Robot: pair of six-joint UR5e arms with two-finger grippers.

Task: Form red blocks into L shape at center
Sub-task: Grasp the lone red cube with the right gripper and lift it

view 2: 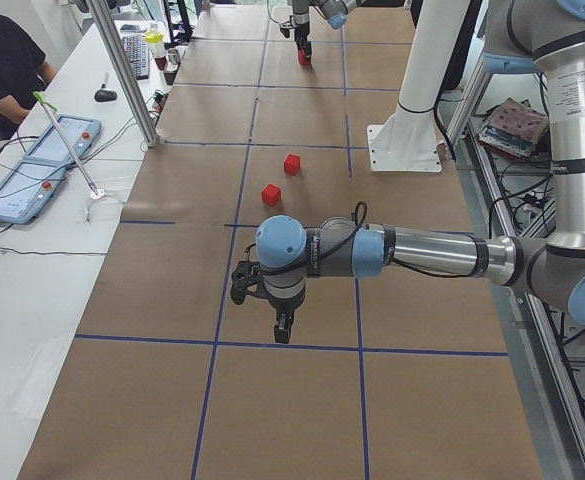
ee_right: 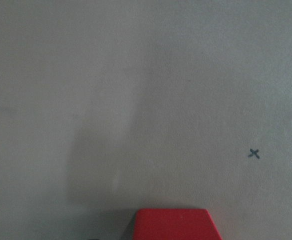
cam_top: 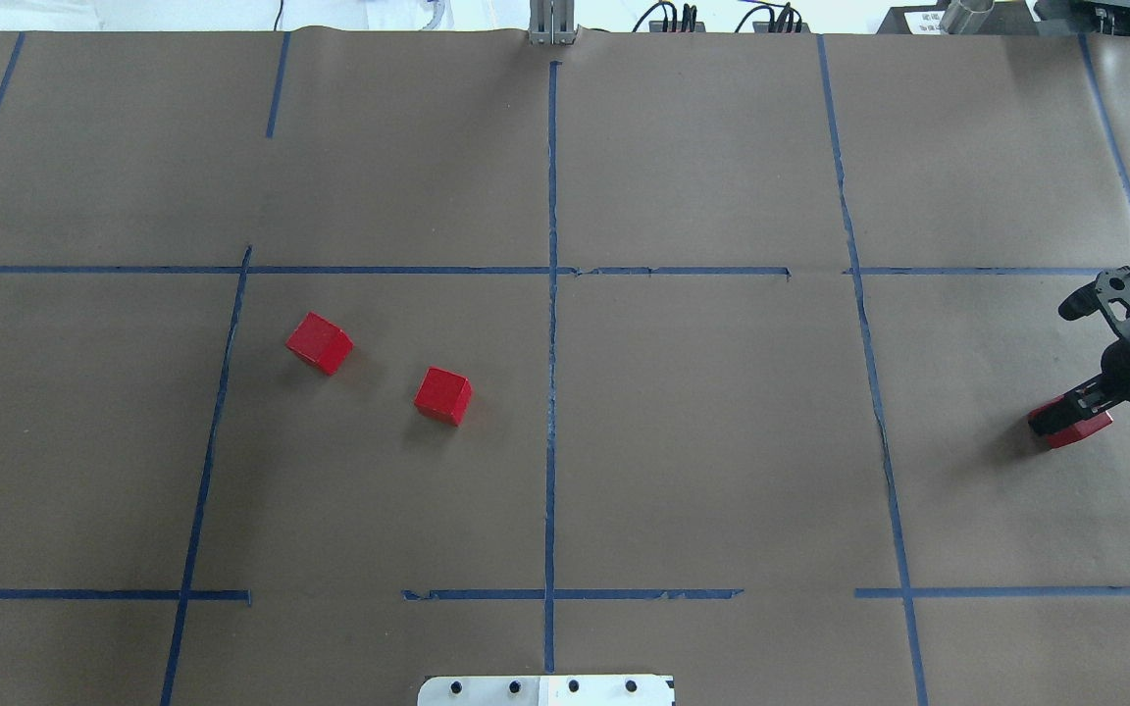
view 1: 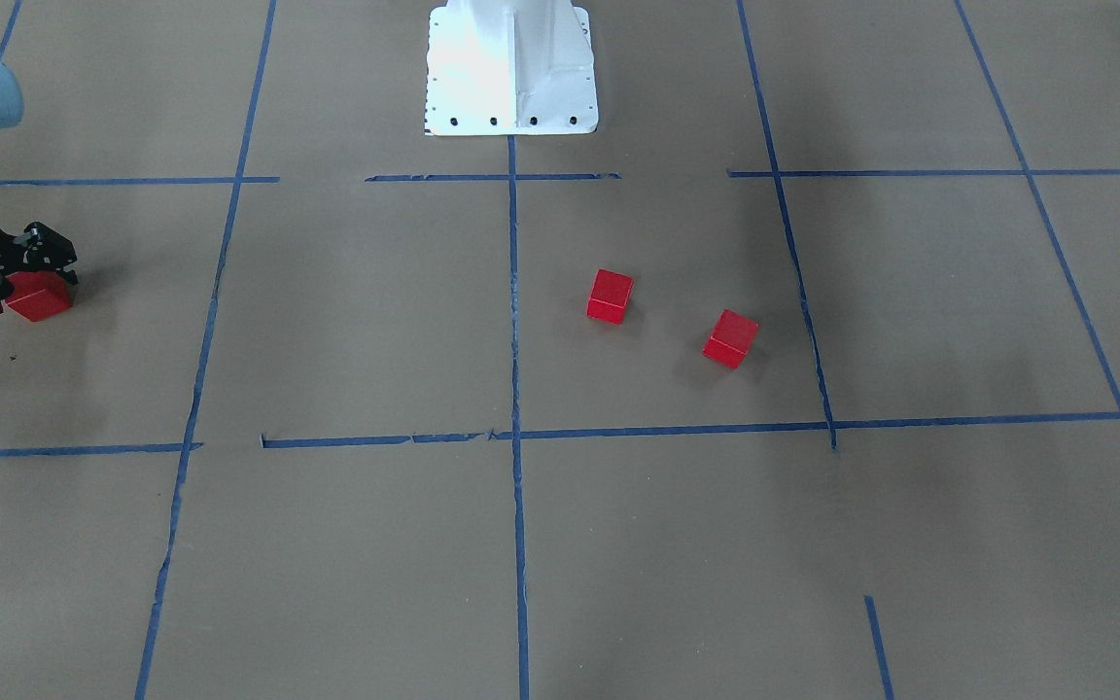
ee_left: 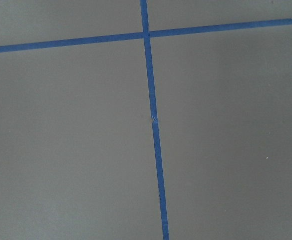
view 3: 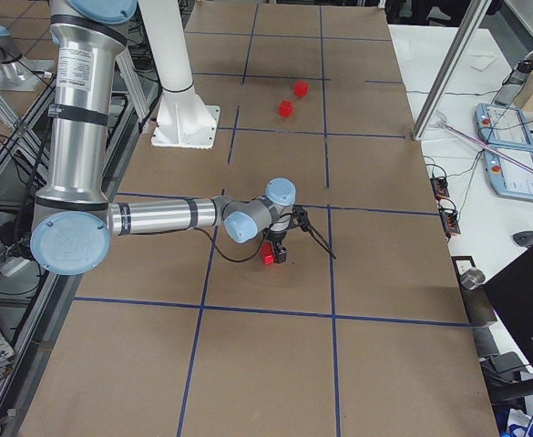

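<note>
- The worktop (cam_top: 722, 441) is brown paper ruled with blue tape. The middle tape line (cam_top: 551, 412) runs through the center, where no block lies yet.
- The left arm (view 2: 422, 252) reaches out high over bare paper near a tape crossing, well apart from every block. Its wrist camera shows only tape and paper.
- The right arm (view 3: 157, 217) stretches to the robot's far right, beyond the next tape line out from the middle.
- The left tool (view 2: 283, 326) points down. I cannot tell whether its fingers are spread or pressed together.
- The right tool (cam_top: 1067, 424) sits low at the worktop, its fingers on either side of the third block (view 1: 38, 297); I cannot tell how far they have closed on it.
- The other two blocks (cam_top: 320, 343) (cam_top: 443, 395) lie apart from each other on the robot's left of the middle line, each turned at its own angle.
- The step in hand looks like the pick-up of the outlying block, with no part of the L formed.
- The next move calls for a lift, a long carry to the middle line and a square set-down, so the other two can butt against it.
</note>
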